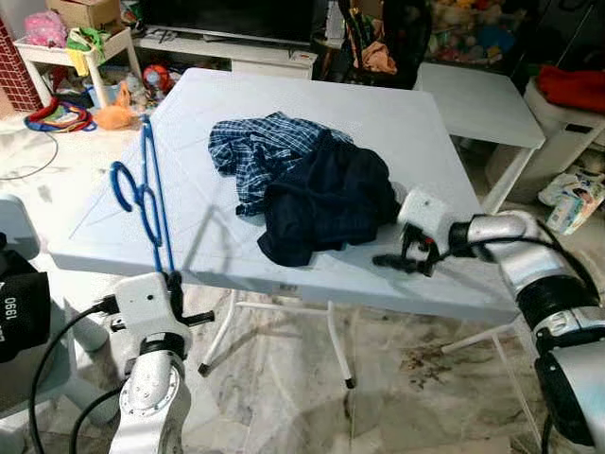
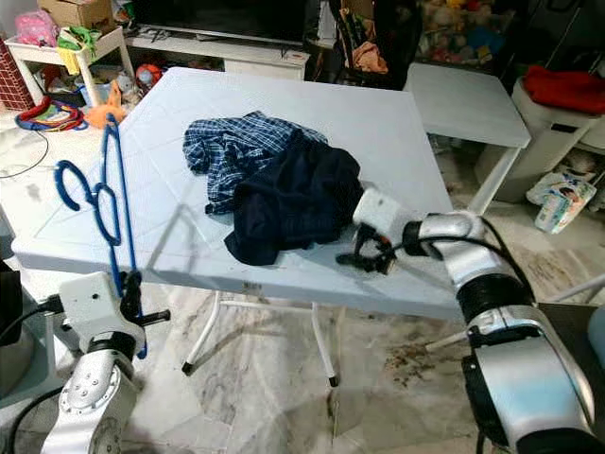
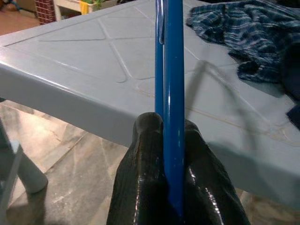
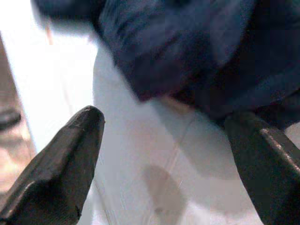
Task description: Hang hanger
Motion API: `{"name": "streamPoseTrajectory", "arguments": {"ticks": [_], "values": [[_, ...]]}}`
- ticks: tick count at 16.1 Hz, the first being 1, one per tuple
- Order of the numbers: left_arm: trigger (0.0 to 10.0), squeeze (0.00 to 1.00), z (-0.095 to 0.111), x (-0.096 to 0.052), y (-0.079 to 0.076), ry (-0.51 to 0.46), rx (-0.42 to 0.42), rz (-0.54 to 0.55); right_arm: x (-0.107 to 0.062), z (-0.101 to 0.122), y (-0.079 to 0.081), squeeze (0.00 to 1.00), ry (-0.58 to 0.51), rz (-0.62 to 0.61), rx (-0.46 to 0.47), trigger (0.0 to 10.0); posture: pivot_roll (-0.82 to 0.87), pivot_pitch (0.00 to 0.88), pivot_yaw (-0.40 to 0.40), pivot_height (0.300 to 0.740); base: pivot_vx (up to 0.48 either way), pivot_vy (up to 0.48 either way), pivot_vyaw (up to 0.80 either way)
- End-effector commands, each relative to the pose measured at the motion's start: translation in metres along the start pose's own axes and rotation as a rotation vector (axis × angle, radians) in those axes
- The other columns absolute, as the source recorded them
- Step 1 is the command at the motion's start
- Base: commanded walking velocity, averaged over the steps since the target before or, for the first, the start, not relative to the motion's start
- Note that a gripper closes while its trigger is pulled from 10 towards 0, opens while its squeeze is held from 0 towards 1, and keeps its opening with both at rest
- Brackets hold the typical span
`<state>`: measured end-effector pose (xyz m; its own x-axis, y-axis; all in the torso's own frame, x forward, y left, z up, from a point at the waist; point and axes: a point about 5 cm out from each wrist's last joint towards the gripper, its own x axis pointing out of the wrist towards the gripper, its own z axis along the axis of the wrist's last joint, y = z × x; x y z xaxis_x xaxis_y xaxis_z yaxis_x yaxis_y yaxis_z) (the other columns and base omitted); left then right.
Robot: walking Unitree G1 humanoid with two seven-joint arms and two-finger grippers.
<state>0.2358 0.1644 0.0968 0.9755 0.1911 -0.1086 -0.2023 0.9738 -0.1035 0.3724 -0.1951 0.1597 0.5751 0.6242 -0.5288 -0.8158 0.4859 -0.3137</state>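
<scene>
Head views: left end effector [image 1: 173, 284] clamps the blue hanger [image 1: 149, 199] upright at the table [image 1: 113, 241] edge; it could pivot or slip.

Right wrist: right end effector [image 4: 173, 154] spread wide, empty, beside dark garment [image 4: 197, 56]; may snag cloth.

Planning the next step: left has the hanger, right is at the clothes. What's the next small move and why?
Probably ease the right gripper forward and close on the edge of the dark navy garment. Its jaws stand open just short of that cloth on the white table, while the left gripper is clamped on the blue hanger, held upright beside the table, so a garment is what's missing.
</scene>
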Motion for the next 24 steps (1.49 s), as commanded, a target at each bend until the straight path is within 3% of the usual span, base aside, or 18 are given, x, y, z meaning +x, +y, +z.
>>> {"name": "streamPoseTrajectory", "arguments": {"ticks": [1, 3, 4, 8, 9, 12, 15, 21, 24], "values": [[10.0, 0.0, 0.002, -0.003, -0.007, -0.009, -0.001, -0.041, -0.002, 0.013, -0.007, 1.0, -0.112, -0.08, 0.082, 10.0, 0.02, 0.0, -0.082, 0.74, 0.0, 0.0, 0.0], [10.0, 0.0, 0.004, -0.004, -0.008, -0.012, 0.004, -0.055, 0.0, 0.019, -0.006, 1.0, -0.22, -0.145, 0.166, 10.0, 0.02, 0.0, -0.08, 0.74, 0.0, 0.0, 0.0], [10.0, 0.0, 0.005, -0.006, -0.007, -0.018, 0.013, -0.068, 0.003, 0.024, -0.004, 1.0, -0.335, -0.202, 0.309, 10.0, 0.03, 0.0, -0.066, 0.74, 0.0, 0.0, 0.0], [10.0, 0.0, 0.011, -0.004, -0.01, -0.038, 0.008, -0.091, 0.007, 0.032, -0.002, 1.0, -0.505, -0.359, 0.486, 10.0, 0.02, 0.0, -0.056, 0.74, 0.0, 0.0, 0.0], [10.0, 0.0, 0.012, -0.002, -0.012, -0.041, 0.006, -0.098, 0.013, 0.032, 0.007, 0.0, -0.529, -0.399, 0.513, 10.0, 0.02, 0.0, -0.056, 0.74, 0.0, 0.0, 0.0], [10.0, 0.0, 0.013, -0.002, -0.019, -0.042, 0.007, -0.133, 0.018, 0.034, 0.024, 0.0, -0.518, -0.457, 0.545, 10.0, 0.03, 0.0, -0.056, 0.74, 0.0, 0.0, 0.0], [10.0, 0.0, 0.014, -0.002, -0.02, -0.046, 0.007, -0.152, 0.021, 0.033, 0.026, 0.0, -0.496, -0.554, 0.553, 10.0, 0.03, 0.0, -0.057, 0.74, 0.0, 0.0, 0.0], [10.0, 0.0, 0.013, -0.002, -0.02, -0.037, -0.004, -0.154, 0.023, 0.028, 0.031, 0.0, -0.465, -0.572, 0.607, 10.0, 0.03, 0.0, -0.061, 0.74, 0.0, 0.0, 0.0], [10.0, 0.0, 0.013, -0.002, -0.018, -0.032, 0.004, -0.153, 0.024, 0.021, 0.036, 0.0, -0.471, -0.627, 0.697, 10.0, 0.05, 0.0, -0.049, 0.74, 0.0, 0.0, 0.0]]}}
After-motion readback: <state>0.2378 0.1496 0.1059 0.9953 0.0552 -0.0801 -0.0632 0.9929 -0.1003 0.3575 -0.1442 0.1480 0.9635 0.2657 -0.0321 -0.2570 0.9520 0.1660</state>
